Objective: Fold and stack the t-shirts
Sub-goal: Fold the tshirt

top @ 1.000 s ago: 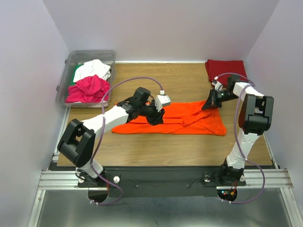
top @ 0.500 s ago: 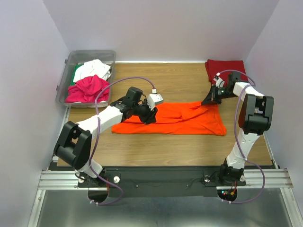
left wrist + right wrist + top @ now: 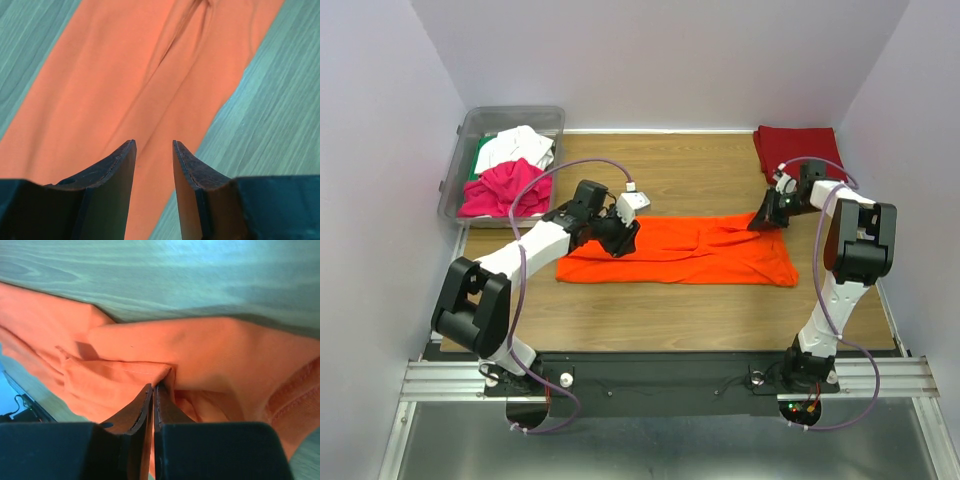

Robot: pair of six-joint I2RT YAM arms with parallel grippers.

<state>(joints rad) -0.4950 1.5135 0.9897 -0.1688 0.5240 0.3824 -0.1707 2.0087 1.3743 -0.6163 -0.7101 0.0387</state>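
The orange t-shirt (image 3: pixel 690 250) lies as a long flat band, creased lengthwise, across the middle of a wooden table (image 3: pixel 700 170) between pale lilac walls (image 3: pixel 650 60). The right gripper (image 3: pixel 154 390) pinches a fold at its right end, jaws closed; the left gripper (image 3: pixel 154 150) hovers half-open over its left part, empty.

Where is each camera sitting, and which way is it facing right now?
Top external: above and behind the arms, looking down on the table; both arms show, bases at the bottom.
Left wrist: on the left arm, looking down past its open left fingers at the orange t-shirt.
Right wrist: on the right arm, looking along its shut right fingers, pinching a fold of that shirt.
Shared: all three show the orange t-shirt; the top view also shows both wrists.
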